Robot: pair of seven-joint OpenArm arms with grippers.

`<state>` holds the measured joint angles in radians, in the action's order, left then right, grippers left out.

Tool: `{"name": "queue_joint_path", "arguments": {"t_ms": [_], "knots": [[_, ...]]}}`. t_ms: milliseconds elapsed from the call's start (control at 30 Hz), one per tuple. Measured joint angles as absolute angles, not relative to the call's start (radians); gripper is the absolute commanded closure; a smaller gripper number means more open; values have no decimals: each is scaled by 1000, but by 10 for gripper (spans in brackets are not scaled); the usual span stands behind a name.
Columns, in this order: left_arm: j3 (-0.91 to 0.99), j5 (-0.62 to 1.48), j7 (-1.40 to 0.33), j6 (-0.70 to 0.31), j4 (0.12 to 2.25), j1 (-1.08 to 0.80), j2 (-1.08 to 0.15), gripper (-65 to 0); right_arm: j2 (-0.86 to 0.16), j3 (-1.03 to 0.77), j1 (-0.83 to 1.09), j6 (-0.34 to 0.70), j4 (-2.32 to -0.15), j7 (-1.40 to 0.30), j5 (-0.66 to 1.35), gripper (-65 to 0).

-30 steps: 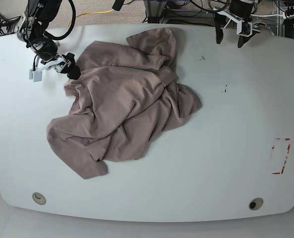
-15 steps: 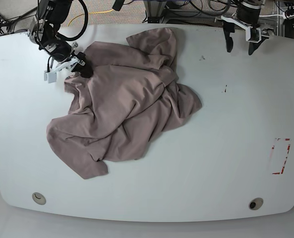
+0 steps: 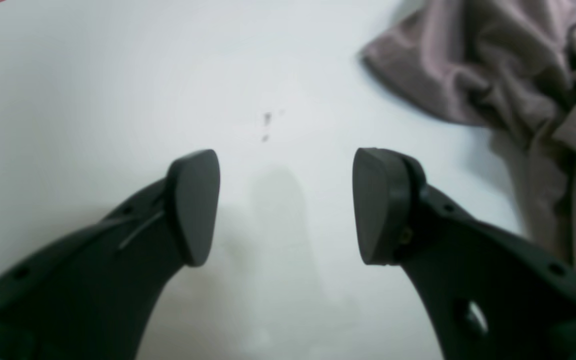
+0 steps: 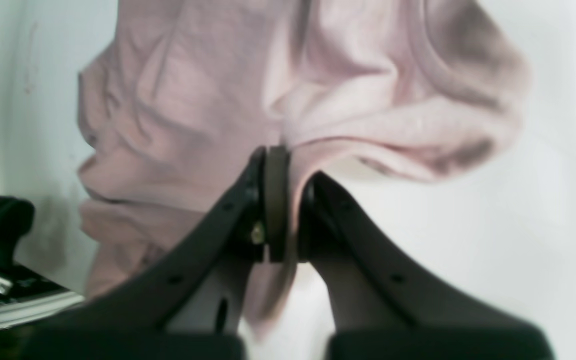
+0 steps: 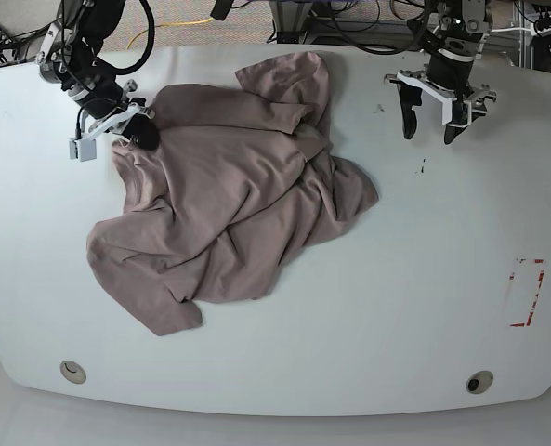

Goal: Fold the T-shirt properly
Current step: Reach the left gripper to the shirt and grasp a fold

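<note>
The mauve T-shirt lies crumpled on the white table, left of centre. My right gripper is at the shirt's upper left edge and is shut on a fold of the cloth; in the right wrist view the fabric is pinched between the jaws and hangs beyond them. My left gripper is open and empty over bare table to the right of the shirt. In the left wrist view its fingers stand wide apart and the shirt's edge shows at the upper right.
Small dark marks dot the table right of the shirt. A red marking sits near the right edge. Two round holes are in the table's front corners. Cables and equipment lie behind the far edge.
My right gripper closed on the shirt's upper left edge and pulled it slightly left and up. My left gripper moved down and left over the table, nearer the shirt.
</note>
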<state>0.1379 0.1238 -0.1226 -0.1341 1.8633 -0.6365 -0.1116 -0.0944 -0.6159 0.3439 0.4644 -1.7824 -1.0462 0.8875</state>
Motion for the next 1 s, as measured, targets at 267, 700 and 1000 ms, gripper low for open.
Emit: {"name": "queue_joint_path", "arguments": {"t_ms": [267,700,1000], "knots": [[0,126,-255,-158,1896,-601,-141,-389,-146,-690,345,464,-1861,-1047,887,0],[-49,117,-410,-599,1895,-601,-137,-389,-231,-744,309,464,-1879,-1048,887,0],[-114,114,-460,-638,1889,-573,-139,-389,-227,-745,320,464,-1878,-1050,877,0]]}}
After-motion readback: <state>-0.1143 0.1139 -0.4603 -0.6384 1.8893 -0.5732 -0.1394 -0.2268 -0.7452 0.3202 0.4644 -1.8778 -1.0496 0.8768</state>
